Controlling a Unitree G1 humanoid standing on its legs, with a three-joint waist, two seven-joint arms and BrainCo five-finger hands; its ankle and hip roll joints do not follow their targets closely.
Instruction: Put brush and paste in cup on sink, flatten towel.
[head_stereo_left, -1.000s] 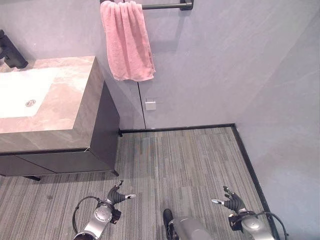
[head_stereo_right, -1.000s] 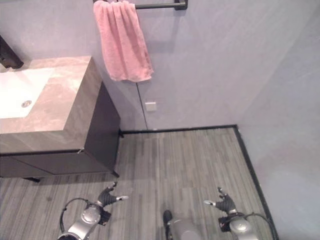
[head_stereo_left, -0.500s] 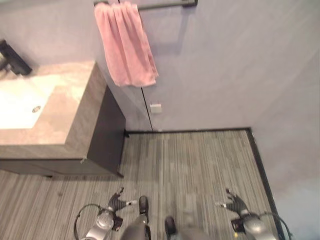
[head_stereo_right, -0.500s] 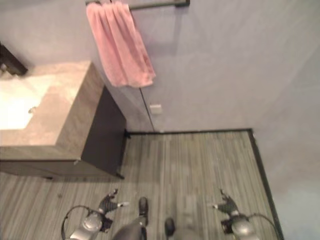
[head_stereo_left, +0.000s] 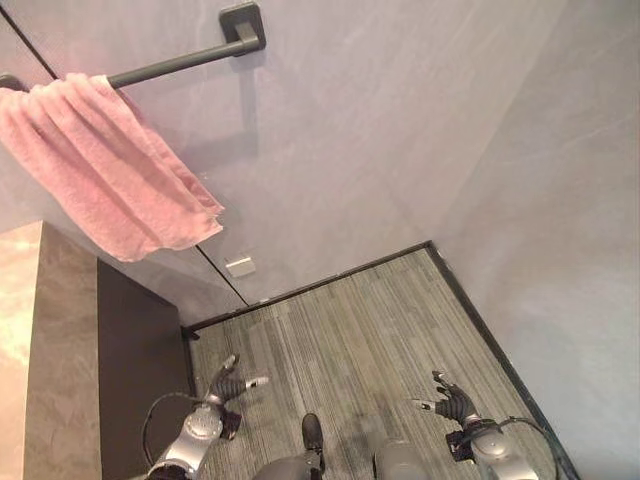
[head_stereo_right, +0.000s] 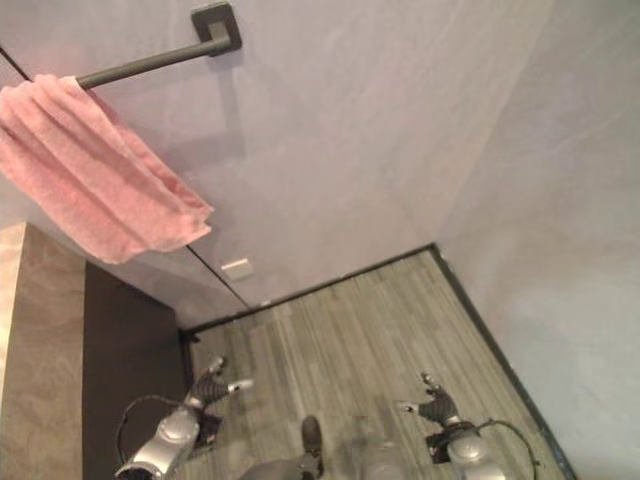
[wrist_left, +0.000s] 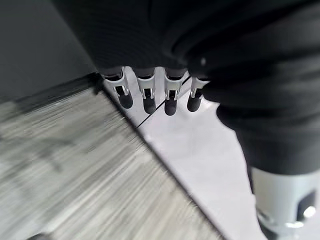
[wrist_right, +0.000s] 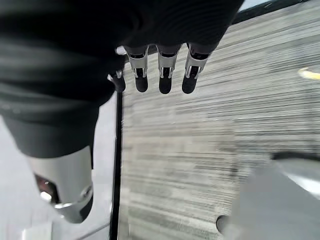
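i see the pink towel (head_stereo_left: 105, 170) bunched at the left end of the wall rail (head_stereo_left: 175, 66), and my left hand (head_stereo_left: 228, 385) and right hand (head_stereo_left: 447, 400) low over the striped floor (head_stereo_left: 360, 330), fingers relaxed and holding nothing.

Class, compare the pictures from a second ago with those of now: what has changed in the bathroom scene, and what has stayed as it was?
The head camera has swung to the robot's right and tilted, so the whole picture has shifted; the things themselves have not moved. The pink towel still hangs bunched on the dark rail. The left hand and right hand stay low over the floor, open and holding nothing. Nothing was grasped or released.
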